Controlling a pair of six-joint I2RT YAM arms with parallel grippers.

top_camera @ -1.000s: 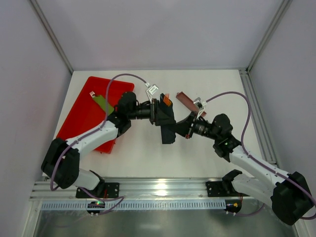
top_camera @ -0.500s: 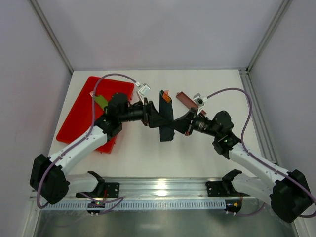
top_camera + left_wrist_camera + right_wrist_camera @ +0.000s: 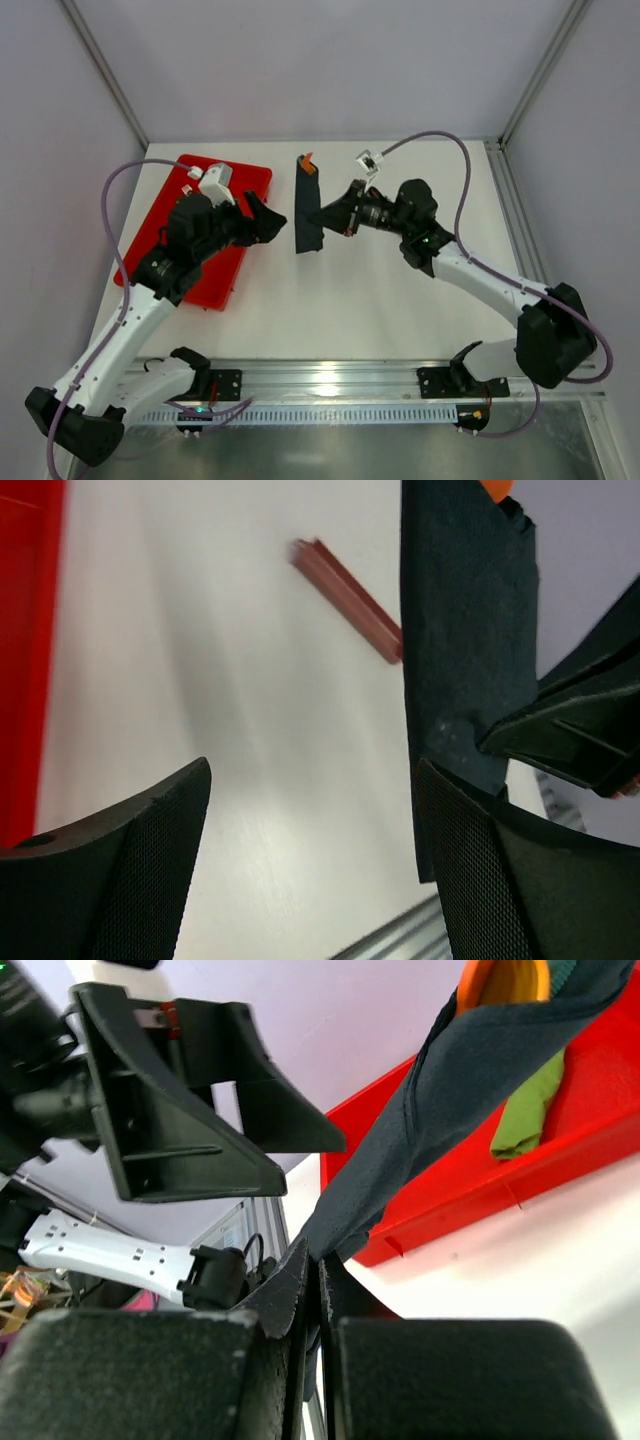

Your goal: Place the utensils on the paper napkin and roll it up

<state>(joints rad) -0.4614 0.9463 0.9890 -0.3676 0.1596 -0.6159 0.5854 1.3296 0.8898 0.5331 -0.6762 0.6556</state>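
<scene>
My right gripper (image 3: 328, 216) is shut on the paper napkin (image 3: 309, 208). The napkin is a black sheet rolled into a narrow bundle and held off the table at the middle back. An orange utensil tip (image 3: 308, 163) sticks out of its far end; the other utensils are hidden inside. In the right wrist view my right gripper (image 3: 318, 1260) pinches the bundle's lower end, and the napkin (image 3: 430, 1130) rises to the orange tip (image 3: 505, 980). My left gripper (image 3: 266, 218) is open and empty, just left of the bundle. In the left wrist view my left gripper (image 3: 310, 860) has the napkin (image 3: 460, 630) beside its right finger.
A red tray (image 3: 215, 285) lies at the left under my left arm, with a green piece (image 3: 525, 1110) in it. A long brown tray (image 3: 348, 600) lies on the white table beyond the napkin. Metal posts and walls bound the back and sides.
My left gripper has let go of the napkin and pulled back left over the red tray. My right gripper has carried the rolled napkin toward the back left.
</scene>
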